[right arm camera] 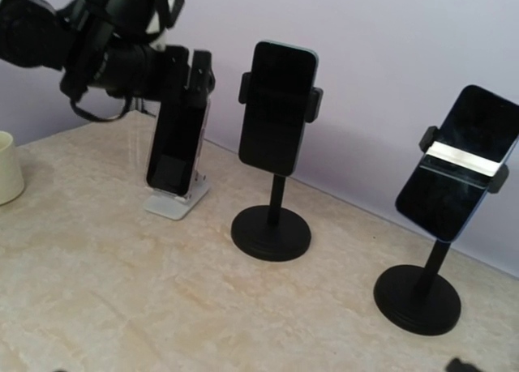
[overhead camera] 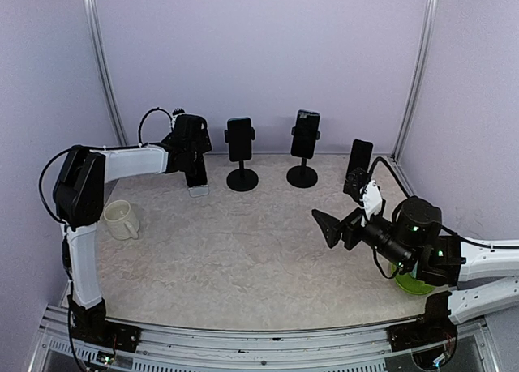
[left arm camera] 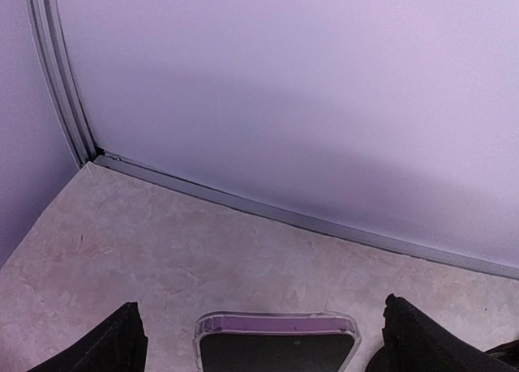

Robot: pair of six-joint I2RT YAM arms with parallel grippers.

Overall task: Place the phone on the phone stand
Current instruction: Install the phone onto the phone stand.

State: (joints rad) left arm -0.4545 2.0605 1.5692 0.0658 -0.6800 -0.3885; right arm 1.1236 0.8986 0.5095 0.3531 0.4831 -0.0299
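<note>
A black phone (overhead camera: pixel 195 172) in a clear case leans upright on a small white phone stand (overhead camera: pixel 199 191) at the back left of the table. My left gripper (overhead camera: pixel 190 142) hovers over the phone's top, open. In the left wrist view the phone's top edge (left arm camera: pixel 276 344) sits between the two black fingertips (left arm camera: pixel 122 344), with a gap on each side. The right wrist view shows the same phone (right arm camera: pixel 174 149) resting on the white stand (right arm camera: pixel 177 202) under the left gripper (right arm camera: pixel 182 76). My right gripper (overhead camera: pixel 339 210) is open and empty at the middle right.
Two black round-based stands (overhead camera: pixel 242 180) (overhead camera: pixel 302 177) at the back each hold a dark phone. Another phone (overhead camera: pixel 358 163) stands at the back right. A white mug (overhead camera: pixel 122 220) sits at the left, and a green object (overhead camera: pixel 413 284) lies under the right arm. Walls close the back.
</note>
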